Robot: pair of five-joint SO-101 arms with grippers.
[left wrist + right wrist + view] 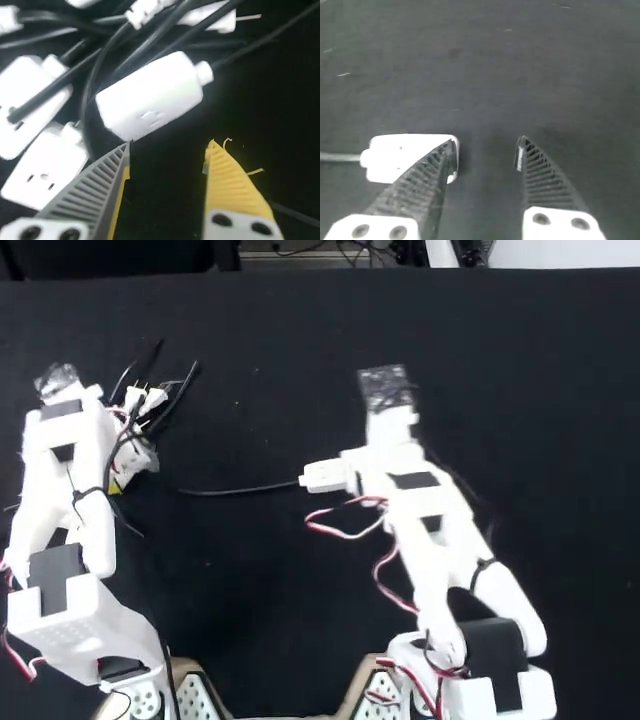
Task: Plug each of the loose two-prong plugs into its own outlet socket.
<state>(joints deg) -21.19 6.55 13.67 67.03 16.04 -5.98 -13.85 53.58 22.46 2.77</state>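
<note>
At the far left of the black tabletop (520, 390), a tangle of black cables (50, 93) and white pieces. Close up among them: a rounded white outlet socket (150, 95) with a stubby collar at its cable end, lying tilted across the cables. An outlet socket (42, 170) just beside it, face up with its slots showing. Bare metal prongs (248, 17) farther back. Nearer the middle of the tabletop, a lone white connector block (325, 477) with its black cable trailing away to the left.

Left arm (60, 500) bent over the tangle, left jaws apart, grey and yellow tips just short of the tilted socket, gripping nothing. Right arm (430, 530) stretched forward over the middle, right jaws apart and empty, one tip right beside the connector block, the other over bare tabletop.
</note>
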